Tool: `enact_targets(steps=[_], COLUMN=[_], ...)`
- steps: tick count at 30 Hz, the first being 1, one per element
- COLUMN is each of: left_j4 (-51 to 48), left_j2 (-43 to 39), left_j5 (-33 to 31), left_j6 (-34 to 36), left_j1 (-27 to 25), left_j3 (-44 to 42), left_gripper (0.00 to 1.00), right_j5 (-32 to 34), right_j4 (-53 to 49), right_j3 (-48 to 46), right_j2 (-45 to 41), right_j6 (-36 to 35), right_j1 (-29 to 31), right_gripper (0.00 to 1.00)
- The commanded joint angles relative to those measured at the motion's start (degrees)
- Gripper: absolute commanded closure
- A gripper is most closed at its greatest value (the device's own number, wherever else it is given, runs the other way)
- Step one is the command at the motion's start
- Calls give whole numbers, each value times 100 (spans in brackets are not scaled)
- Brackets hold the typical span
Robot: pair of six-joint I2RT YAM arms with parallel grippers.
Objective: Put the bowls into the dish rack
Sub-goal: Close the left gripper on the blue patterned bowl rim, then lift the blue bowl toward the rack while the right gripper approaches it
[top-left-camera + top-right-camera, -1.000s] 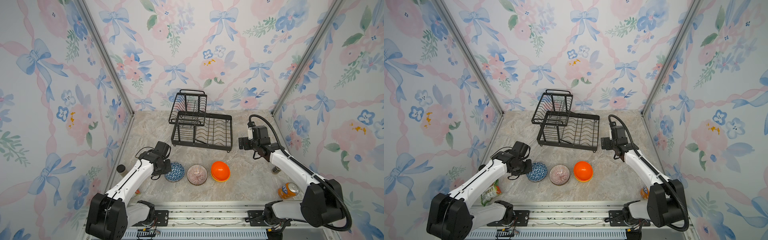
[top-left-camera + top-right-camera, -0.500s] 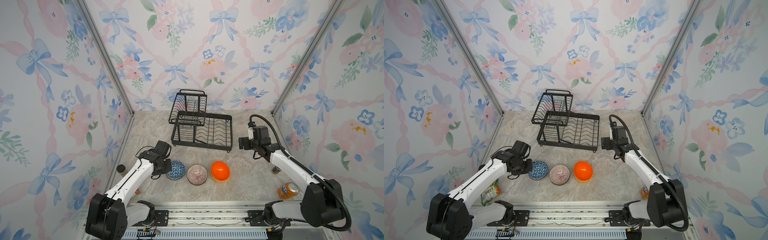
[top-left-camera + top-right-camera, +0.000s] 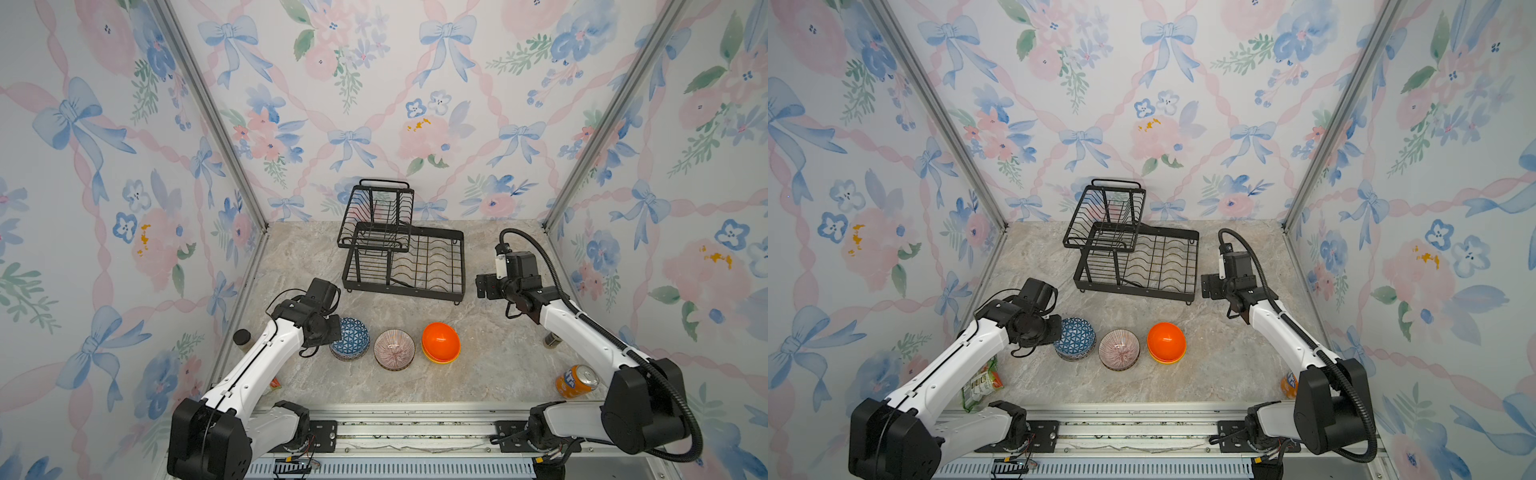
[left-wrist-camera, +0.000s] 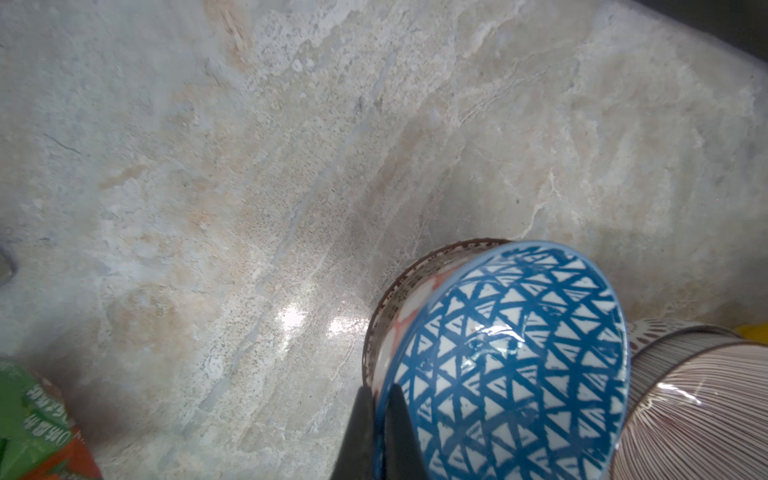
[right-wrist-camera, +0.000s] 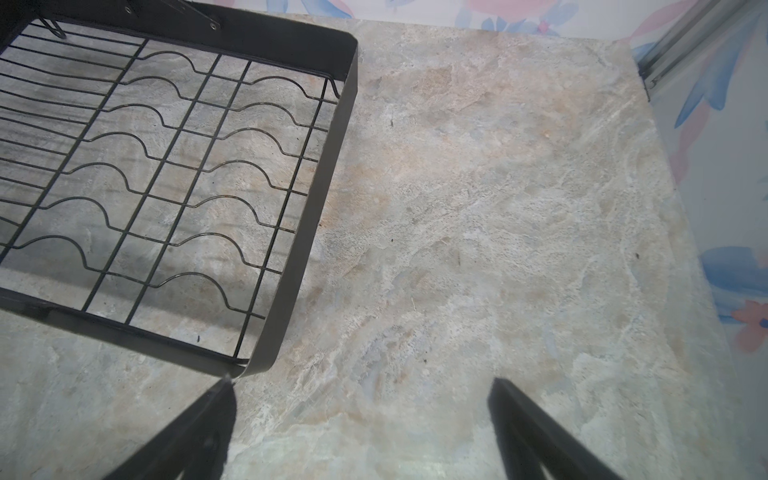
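My left gripper [image 4: 380,388] is shut on the rim of the blue triangle-patterned bowl [image 4: 511,357], one finger inside and one outside. The bowl is tilted over a brown-and-white lattice bowl [image 4: 395,291] beneath it. In both top views this blue bowl [image 3: 351,338] [image 3: 1075,338] is the leftmost of a row, with the pink striped bowl [image 3: 394,349] and the orange bowl [image 3: 440,341] stacked on a yellow one [image 3: 441,360]. The black dish rack [image 3: 405,266] [image 5: 291,249] stands behind the row with nothing in it. My right gripper [image 5: 361,386] hangs open beside the rack's near right corner.
An orange soda can [image 3: 577,380] stands at the front right, and a small dark jar [image 3: 552,340] stands behind it. A green snack packet [image 3: 980,382] and a black-capped jar [image 3: 241,336] sit along the left wall.
My left gripper has closed on the blue bowl's rim, and the bowl has tipped up slightly. The right arm has not moved.
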Motion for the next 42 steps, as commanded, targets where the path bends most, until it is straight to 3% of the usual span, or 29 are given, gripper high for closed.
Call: enact_targets(steps=[1,10,18,23,28,35,39,42], left_j4=[-35,-15,230,544,778,2029,3108,3992], left_j2=[-188,-453,-422,-411,-201,196,399,625], left_j5=[-4,-199,-551,-986,-1689,-1585,-1377,-768], left_j6=[190,378,603,395,247,352,626,864], left_j1=[-11,-30,-154,-594,-1375,-2269,-2386,-2328], left_j3=[240,581,1250,1496,1874,1955,1825,1812], left_gripper=[100,100,100,100,100,100,100,100], right_j5=[-95,-402,-1233,-1719,-2210,-2732,-2929,-3046], right_j4=[46,-59,-261,-435,-503,-665,-810,-881], right_j3=[-59,78,449,846,1202,1593,1735,1779], right_j2=[9,-141,-199,-301,-401,-544,-750,-937], right_j6=[97,72,115,149,295,424,509,569], right_j1=[-38,-38,-38,-80,-140,-152,-152,-144], right_gripper=[3,3,3,3,3,3,3,3])
